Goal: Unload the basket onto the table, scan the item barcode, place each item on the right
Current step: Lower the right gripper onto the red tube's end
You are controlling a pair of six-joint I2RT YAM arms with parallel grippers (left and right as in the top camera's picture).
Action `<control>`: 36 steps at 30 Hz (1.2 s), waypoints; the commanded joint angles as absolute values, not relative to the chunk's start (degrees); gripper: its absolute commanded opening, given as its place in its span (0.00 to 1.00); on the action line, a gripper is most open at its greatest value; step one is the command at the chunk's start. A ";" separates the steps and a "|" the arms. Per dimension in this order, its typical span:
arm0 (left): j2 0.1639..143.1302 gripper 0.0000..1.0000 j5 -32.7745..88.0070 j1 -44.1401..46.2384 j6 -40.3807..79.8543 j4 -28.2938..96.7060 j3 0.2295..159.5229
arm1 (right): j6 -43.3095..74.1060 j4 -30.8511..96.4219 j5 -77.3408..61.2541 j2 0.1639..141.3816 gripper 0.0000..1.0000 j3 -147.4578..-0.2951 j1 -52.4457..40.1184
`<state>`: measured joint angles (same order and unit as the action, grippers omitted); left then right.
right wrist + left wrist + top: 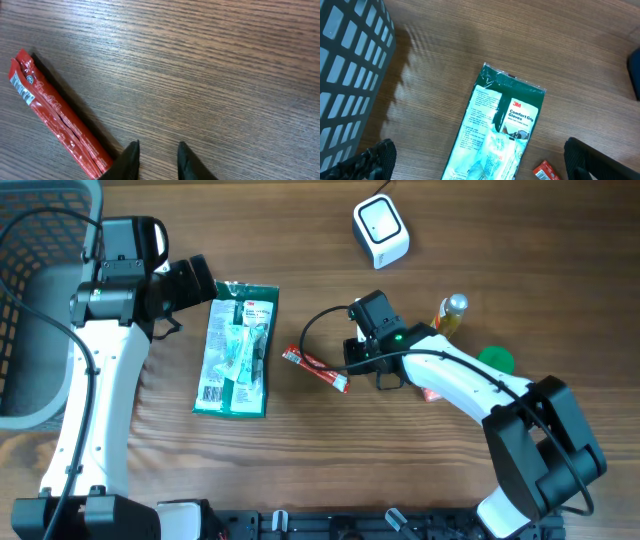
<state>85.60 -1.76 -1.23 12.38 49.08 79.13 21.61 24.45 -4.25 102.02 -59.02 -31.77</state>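
A flat green pack of gloves [236, 348] lies on the wooden table, left of centre. My left gripper [205, 280] hovers by its top end, open wide; in the left wrist view the pack [500, 130] lies between and below the spread fingers [375, 160]. A thin red stick packet [314, 368] with a small barcode lies in the middle. My right gripper [352, 362] is low over the wood just right of it, fingers [131, 152] slightly apart, only bare wood between them; the packet [55, 117] lies beside the left fingertip. The white scanner [381, 232] stands at the back.
A grey mesh basket [30, 300] fills the far left edge and shows in the left wrist view [350, 75]. A small bottle with a silver cap [450, 313], a green round thing [496, 360] and an orange item [432, 392] lie by the right arm.
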 commanded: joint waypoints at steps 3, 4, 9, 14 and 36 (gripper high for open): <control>85.19 1.00 -1.52 -1.45 12.88 48.95 79.94 | 26.79 24.29 -5.39 103.33 0.15 -58.41 -32.32; 85.19 1.00 -1.52 -1.45 12.88 48.93 79.94 | 28.12 24.25 -5.39 103.85 0.14 -58.41 -32.40; 85.19 1.00 -1.54 -1.45 12.88 48.95 79.94 | 30.24 24.23 -5.78 106.76 0.14 -58.41 -32.40; 85.19 1.00 -1.52 -1.45 12.88 48.93 79.94 | 30.22 24.58 -11.00 107.81 0.11 -58.41 -32.40; 85.19 1.00 -1.54 -1.45 12.88 48.93 79.94 | 33.01 27.70 -13.45 107.81 0.37 -58.41 -32.45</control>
